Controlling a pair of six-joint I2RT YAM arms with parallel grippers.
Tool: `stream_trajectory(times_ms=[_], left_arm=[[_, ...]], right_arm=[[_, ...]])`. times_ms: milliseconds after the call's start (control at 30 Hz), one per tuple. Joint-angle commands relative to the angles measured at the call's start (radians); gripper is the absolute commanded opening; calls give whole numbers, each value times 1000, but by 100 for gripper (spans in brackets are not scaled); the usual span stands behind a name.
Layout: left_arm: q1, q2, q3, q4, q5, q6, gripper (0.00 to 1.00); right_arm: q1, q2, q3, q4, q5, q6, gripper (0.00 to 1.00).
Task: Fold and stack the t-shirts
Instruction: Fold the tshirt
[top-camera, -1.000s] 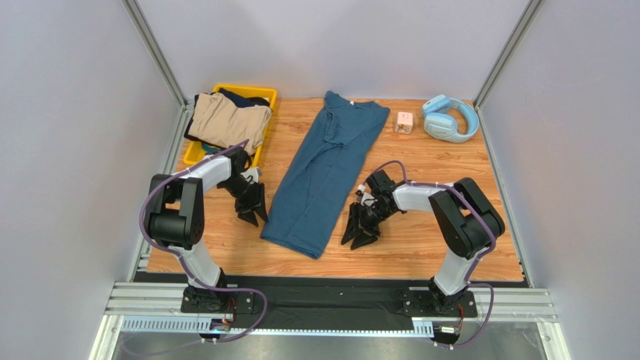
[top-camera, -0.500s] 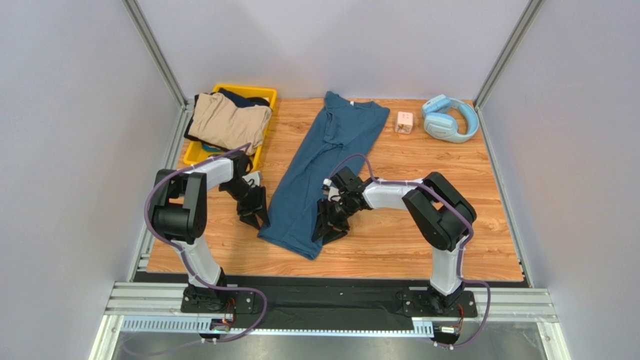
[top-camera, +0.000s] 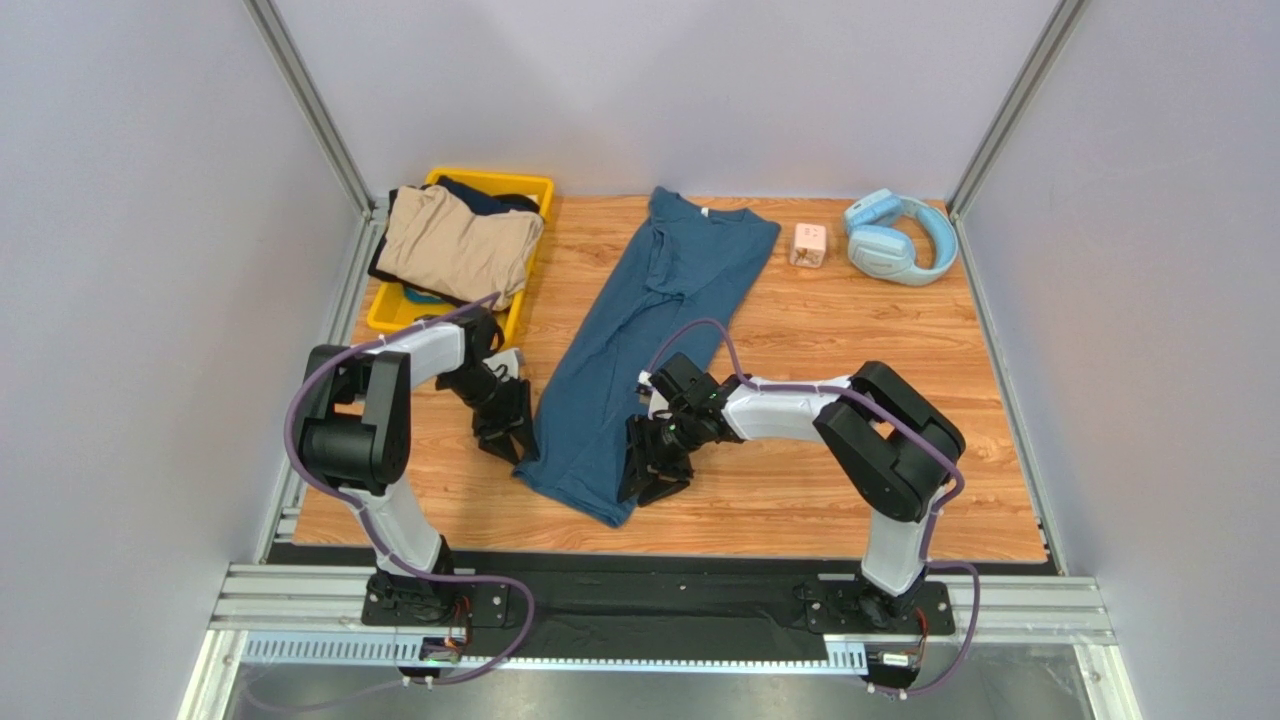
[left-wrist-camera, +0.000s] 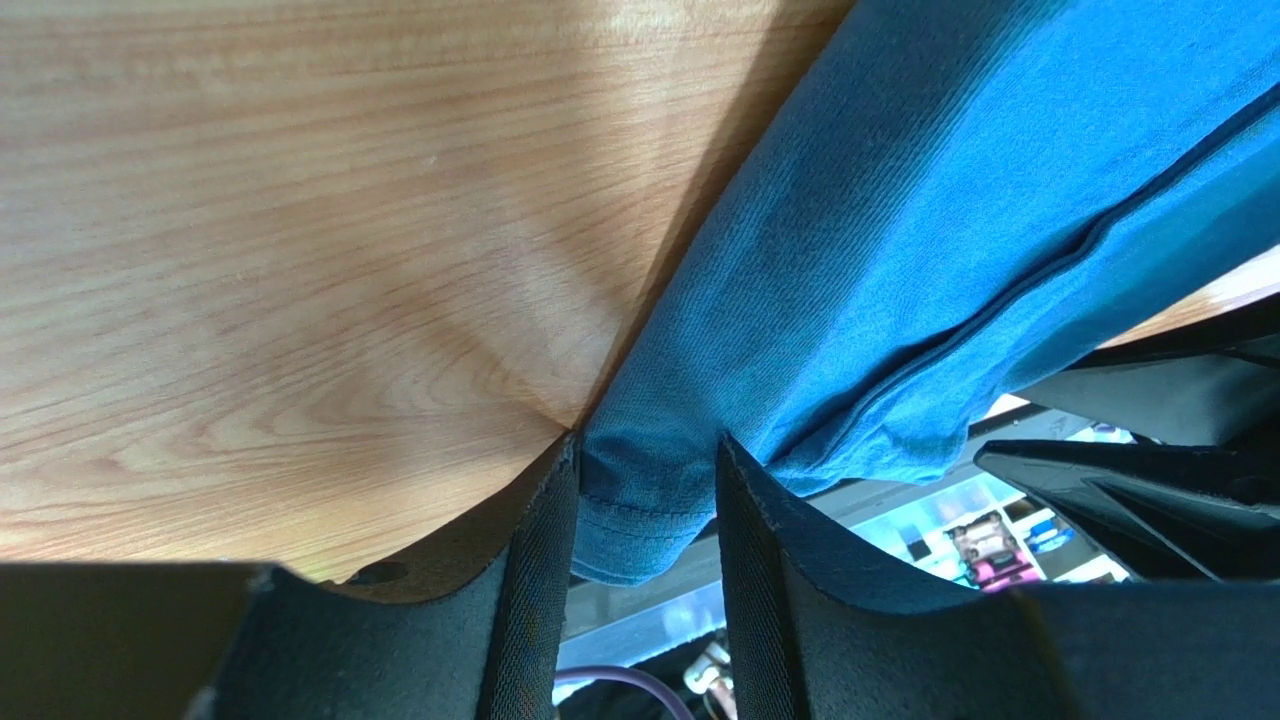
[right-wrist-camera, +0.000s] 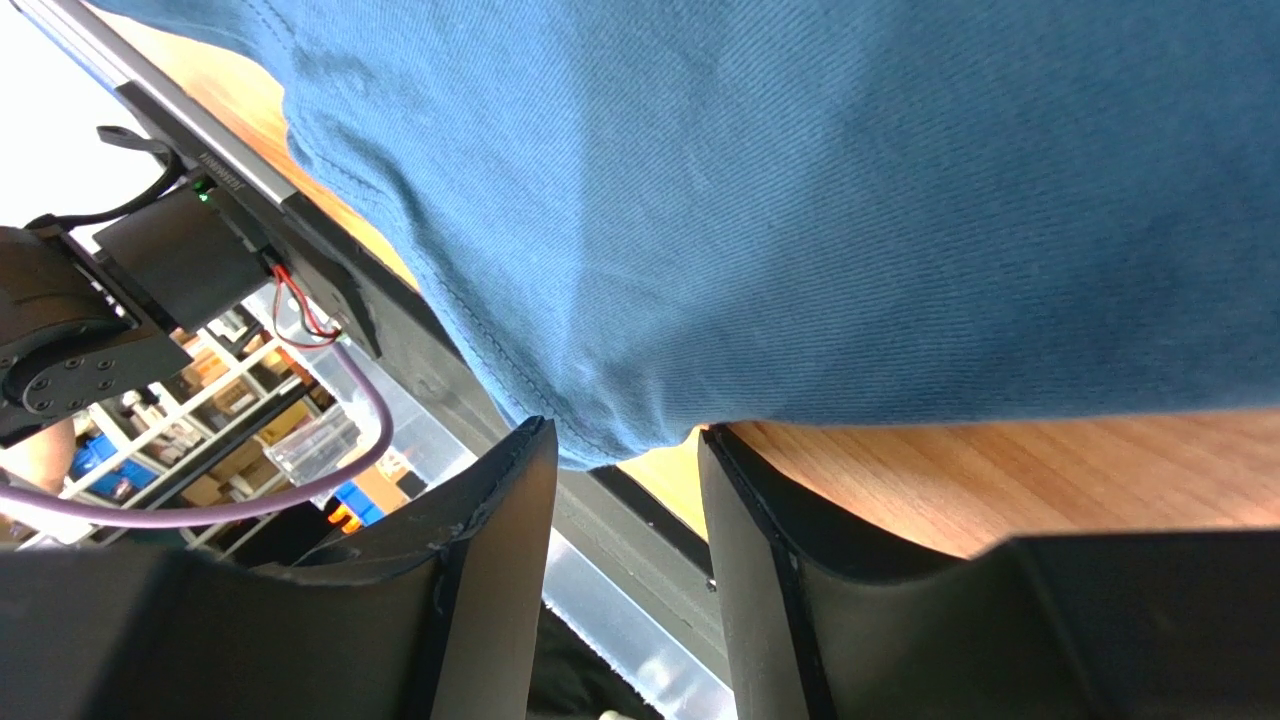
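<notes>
Toward 6 o'clock on the wooden table (top-camera: 887, 495), the near hem of the dark teal-blue t-shirt (top-camera: 643, 333) rests on the wood with a gripper at each of its two near corners.

The left gripper (top-camera: 508, 431) stands at the hem's 9 o'clock corner. Its wrist view shows its fingers (left-wrist-camera: 529, 555) partly apart, with the stitched corner of the cloth lying in the gap between them. Open space shows below the hem, so the cloth is straddled and not pinched.

The right gripper (top-camera: 655, 468) stands at the hem's 3 o'clock corner. Its fingers (right-wrist-camera: 496, 548) are also parted. The tip of the corner dips toward the gap from above, and nothing is clamped.

From that hem the shirt runs as a long, narrow folded strip up the middle of the table, slanting slightly toward 1 o'clock. Its collar end lies at the far edge.

At about 10 o'clock a yellow bin (top-camera: 535, 189) holds a bunched tan t-shirt (top-camera: 455, 243), which spills over the rim. A dark navy garment (top-camera: 489, 197) shows behind it.

At 1 o'clock, just beside the collar end, sits a small white box (top-camera: 810, 243). Light-blue headphones (top-camera: 899, 237) lie near it on its 3 o'clock side, in the far corner.
</notes>
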Motion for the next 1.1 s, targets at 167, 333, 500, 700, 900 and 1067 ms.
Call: stream_trajectory(times_ms=[167,333,500,700,900,1067], left_arm=[[1,-4,-13,23,-4,9,30],[1,-16,-25,26,-12,9,3],[1,-21,-26,24,5,11,0],[1,-67,-55,23,75,12,0],[-8,-166,-72,15,167,8,0],[-6,-209,16,-8,173,-25,0]], right_arm=[[16,107,-43,-122,246,-57,42],[28,147,-25,-123,246,-44,16],[26,129,-28,-140,246,-37,0],[26,-4,-54,-195,269,-54,0],[25,-161,-60,-270,275,-63,0],[-1,-245,-7,-353,294,-70,0]])
